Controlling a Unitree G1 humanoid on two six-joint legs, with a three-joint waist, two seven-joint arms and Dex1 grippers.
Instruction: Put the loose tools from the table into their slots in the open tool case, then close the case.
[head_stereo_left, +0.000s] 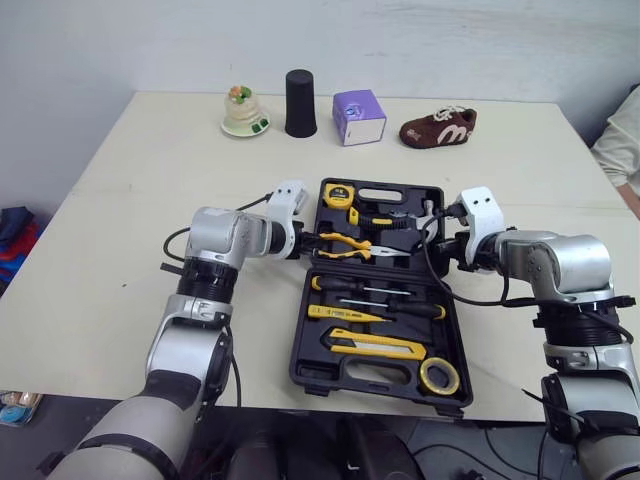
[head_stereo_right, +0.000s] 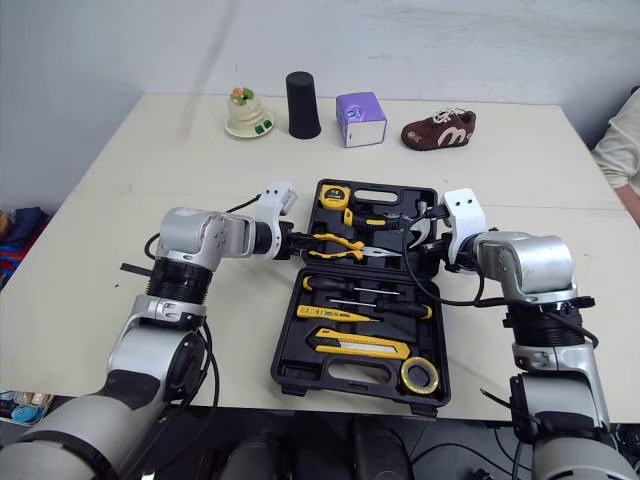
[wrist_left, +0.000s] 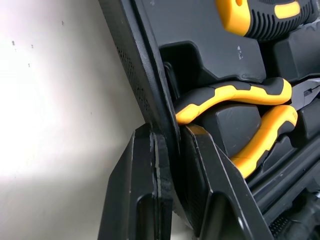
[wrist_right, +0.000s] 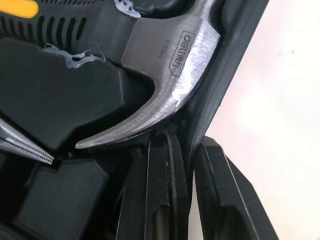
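Closest to the table's front edge, a yellow roll of tape (head_stereo_left: 438, 376) sits in the front right corner of the open black plastic tool case (head_stereo_left: 305, 372), which lies flat on the cream table (head_stereo_left: 120, 260). Beside the roll, in the same front half, lie a yellow utility knife (head_stereo_left: 375, 345) and, behind it, black-and-yellow screwdrivers (head_stereo_left: 375, 291) in their slots. The rear half holds a yellow tape measure (head_stereo_left: 338, 194) at its far left, yellow-and-black handled pliers (head_stereo_left: 345, 245) near the hinge, and a steel claw hammer (wrist_right: 172, 65) whose head rests against the right wall. Every tool in view lies within the case. The left gripper (head_stereo_left: 303, 243) is clamped on the left wall of the rear half: the left wrist view shows one black finger (wrist_left: 135, 190) outside the wall and the other (wrist_left: 215, 190) inside, pressed against it next to the pliers' handles. The right gripper (head_stereo_left: 440, 245) grips the right wall of that half the same way, its inner finger (wrist_right: 155, 200) just beneath the hammer's claw and its outer finger (wrist_right: 225, 200) on the table side. Along the far edge of the table stand a small white-and-green ornament (head_stereo_left: 245, 112), a black cup (head_stereo_left: 300, 103) turned upside down, a purple box (head_stereo_left: 359, 117) and a brown shoe (head_stereo_left: 437, 128), well apart from the case. A person's pale sleeve (head_stereo_left: 625, 140) shows at the right.
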